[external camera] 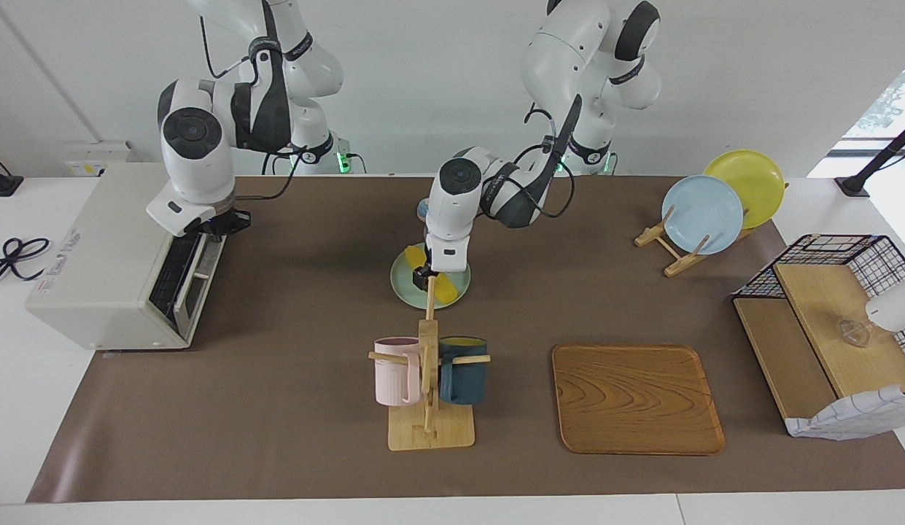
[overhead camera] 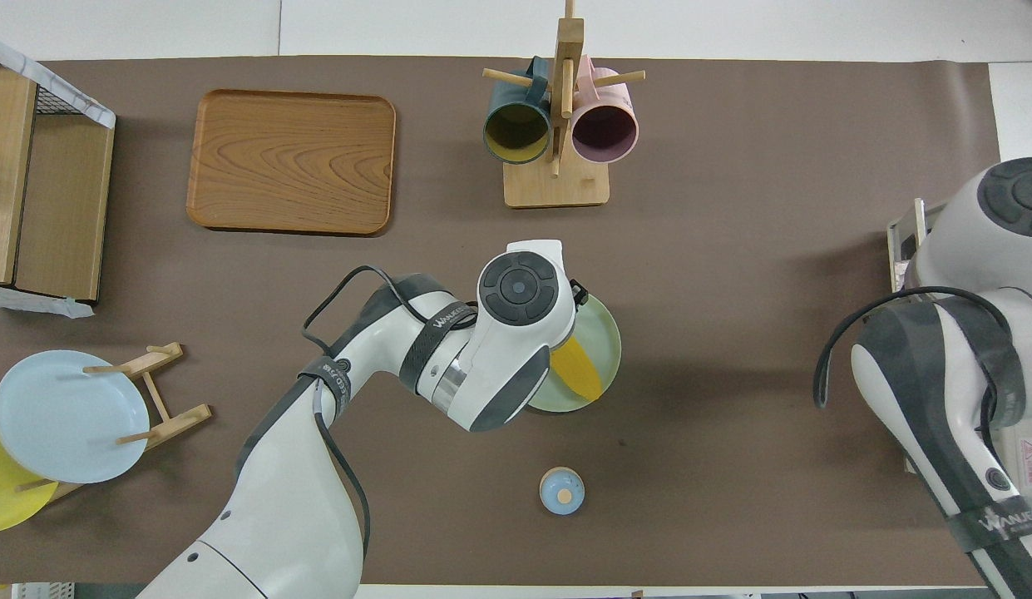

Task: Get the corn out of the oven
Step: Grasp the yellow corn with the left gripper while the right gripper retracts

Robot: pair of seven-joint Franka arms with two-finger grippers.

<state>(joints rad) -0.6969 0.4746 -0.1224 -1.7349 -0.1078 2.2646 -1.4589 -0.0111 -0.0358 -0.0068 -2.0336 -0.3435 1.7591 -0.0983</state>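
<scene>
The yellow corn (external camera: 445, 289) lies slantwise on a mint-green plate (external camera: 402, 286) at the middle of the table, outside the oven (external camera: 109, 248). My left gripper (external camera: 425, 275) is down on the corn's middle. From overhead, the left wrist covers part of the corn (overhead camera: 578, 374) and part of the plate (overhead camera: 603, 333). The off-white oven stands at the right arm's end, its dark glass door (external camera: 181, 270) tilted up and almost closed. My right gripper (external camera: 220, 219) is shut and rests at the door's upper edge.
A wooden mug rack (external camera: 428, 379) with a pink and a dark blue mug stands farther from the robots than the plate. A wooden tray (external camera: 637, 397) lies beside it. Blue and yellow plates (external camera: 704, 211) on a stand and a wire shelf (external camera: 824, 321) sit at the left arm's end. A small blue knob (overhead camera: 561, 491) sits nearer to the robots.
</scene>
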